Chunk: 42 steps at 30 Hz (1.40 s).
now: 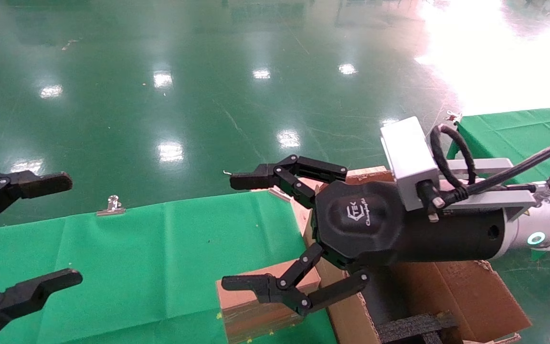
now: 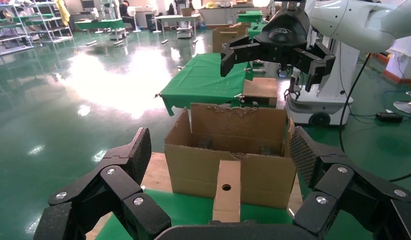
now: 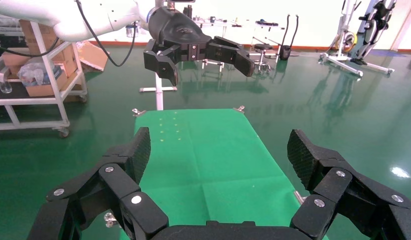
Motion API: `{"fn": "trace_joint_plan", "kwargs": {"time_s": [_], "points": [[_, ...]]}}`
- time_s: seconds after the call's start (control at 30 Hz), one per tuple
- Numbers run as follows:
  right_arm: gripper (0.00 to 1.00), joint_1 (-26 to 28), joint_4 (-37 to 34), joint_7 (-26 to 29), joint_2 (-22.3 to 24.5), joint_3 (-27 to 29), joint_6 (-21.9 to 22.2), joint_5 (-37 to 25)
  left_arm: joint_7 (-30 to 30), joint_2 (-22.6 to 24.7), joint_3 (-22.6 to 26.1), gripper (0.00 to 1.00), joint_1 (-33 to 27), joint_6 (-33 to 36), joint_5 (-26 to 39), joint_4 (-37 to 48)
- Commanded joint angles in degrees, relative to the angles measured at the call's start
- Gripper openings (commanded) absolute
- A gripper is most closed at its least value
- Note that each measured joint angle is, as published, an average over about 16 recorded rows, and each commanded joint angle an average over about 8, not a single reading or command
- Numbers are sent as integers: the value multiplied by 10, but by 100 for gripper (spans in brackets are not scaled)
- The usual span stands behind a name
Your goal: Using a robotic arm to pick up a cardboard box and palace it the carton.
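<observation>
The small brown cardboard box lies on the green table cloth, right against the left wall of the big carton. In the left wrist view the cardboard box shows a round hole and stands in front of the carton. The robotic arm's right gripper hovers open above the box, its lower finger over the box top, holding nothing. That right gripper hangs well above the carton. My left gripper stands open at the table's left end, facing the box.
Black foam inserts sit inside the carton. A metal clip holds the cloth at the far table edge. A second green table stands at the back right. Wooden boards lie under the carton. Shiny green floor surrounds everything.
</observation>
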Motion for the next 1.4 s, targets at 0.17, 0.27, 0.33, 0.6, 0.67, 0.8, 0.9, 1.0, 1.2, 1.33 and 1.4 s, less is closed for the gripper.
{"fn": "trace_joint_plan", "kwargs": {"time_s": [0.17,0.27,0.33,0.6,0.67,0.8,0.9,1.0,1.2,1.33,1.4], "points": [[100,0,0,0,0,0,0,0,0,0,0,0,0,0,0,0],[100,0,0,0,0,0,0,-1,0,0,0,0,0,0,0,0],[100,3,0,0,2,-3,-2,-8,0,0,0,0,0,0,0,0],[100,60,-13,11,3,-48,-22,-110,0,0,0,0,0,0,0,0],[100,81,-20,13,-4,-65,-30,-144,0,0,0,0,0,0,0,0],[100,120,-35,13,-23,-105,-42,-206,0,0,0,0,0,0,0,0],[100,147,-46,9,-40,-136,-46,-246,0,0,0,0,0,0,0,0],[100,170,-57,2,-58,-166,-46,-280,0,0,0,0,0,0,0,0],[100,212,-81,-11,-95,-222,-45,-342,0,0,0,0,0,0,0,0],[100,239,-93,-15,-122,-258,-42,-384,0,0,0,0,0,0,0,0],[100,250,-98,-15,-137,-274,-40,-405,0,0,0,0,0,0,0,0]]}}
